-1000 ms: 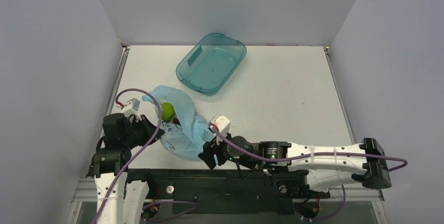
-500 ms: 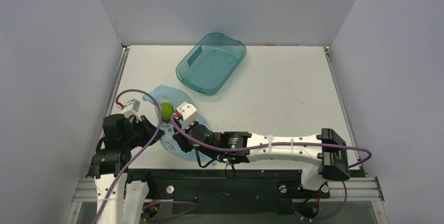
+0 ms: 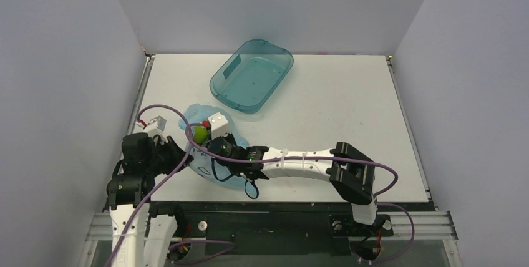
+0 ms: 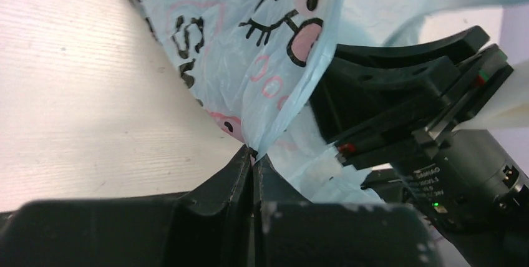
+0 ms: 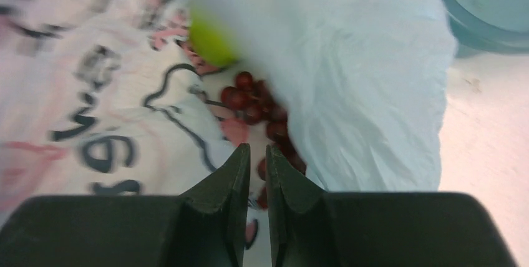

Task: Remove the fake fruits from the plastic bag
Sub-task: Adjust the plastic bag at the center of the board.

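The light blue plastic bag with pink and dark print lies at the near left of the table. My left gripper is shut on a pinch of the bag's edge. My right gripper is over the bag's mouth, its jaws almost together with a narrow slit, holding nothing. A green round fruit shows in the opening, blurred in the right wrist view. The dark red grapes lie inside the bag just beyond the right fingertips. The second green fruit is hidden.
The rigid teal transparent tub stands at the far middle of the table, and its edge shows in the right wrist view. The right arm stretches leftward across the near table. Side walls stand close to both table edges.
My right arm has swung left and forward from the table's near edge, and its gripper is now over the bag's mouth beside the green fruit. The left gripper has stayed shut on the bag.
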Action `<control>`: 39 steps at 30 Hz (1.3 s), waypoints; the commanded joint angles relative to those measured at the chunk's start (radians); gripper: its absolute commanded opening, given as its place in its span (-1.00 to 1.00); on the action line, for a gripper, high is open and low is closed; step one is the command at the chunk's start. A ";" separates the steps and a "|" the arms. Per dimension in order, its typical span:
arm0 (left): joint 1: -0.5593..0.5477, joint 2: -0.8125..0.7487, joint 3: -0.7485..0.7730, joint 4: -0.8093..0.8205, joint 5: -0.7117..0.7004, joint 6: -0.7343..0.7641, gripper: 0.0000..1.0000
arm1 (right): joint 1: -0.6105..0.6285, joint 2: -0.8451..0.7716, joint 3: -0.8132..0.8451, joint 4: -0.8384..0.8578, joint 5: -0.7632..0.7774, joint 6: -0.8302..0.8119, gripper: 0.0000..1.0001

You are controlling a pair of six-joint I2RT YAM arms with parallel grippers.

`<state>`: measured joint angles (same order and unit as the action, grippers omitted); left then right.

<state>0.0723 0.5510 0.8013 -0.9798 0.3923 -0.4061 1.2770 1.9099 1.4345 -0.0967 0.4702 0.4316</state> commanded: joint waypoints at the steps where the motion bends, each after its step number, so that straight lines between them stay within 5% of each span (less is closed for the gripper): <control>1: -0.026 -0.012 0.083 -0.094 -0.146 -0.004 -1.00 | -0.023 -0.057 -0.113 -0.022 0.180 0.014 -0.75; 8: -0.042 -0.063 0.119 -0.251 -0.340 -0.091 -1.00 | -0.137 -0.158 -0.383 0.069 0.119 0.012 -0.68; 17: -0.052 -0.118 0.071 -0.220 -0.231 -0.074 -1.00 | -0.130 -0.223 -0.280 -0.045 -0.022 -0.067 -0.39; 26: -0.058 -0.097 0.043 -0.184 -0.158 -0.073 -1.00 | 0.031 -0.257 -0.179 -0.026 -0.138 0.007 -0.07; 33: -0.059 -0.080 0.001 -0.159 -0.122 -0.095 -1.00 | 0.094 -0.168 -0.311 0.210 -0.170 0.018 -0.15; 39: -0.058 -0.078 -0.017 -0.160 -0.132 -0.094 -1.00 | 0.139 -0.113 -0.516 0.379 -0.140 0.092 -0.58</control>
<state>0.0181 0.4698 0.7933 -1.1927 0.2470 -0.4938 1.3907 1.7737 1.0054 0.1295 0.3141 0.4587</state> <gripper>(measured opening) 0.004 0.257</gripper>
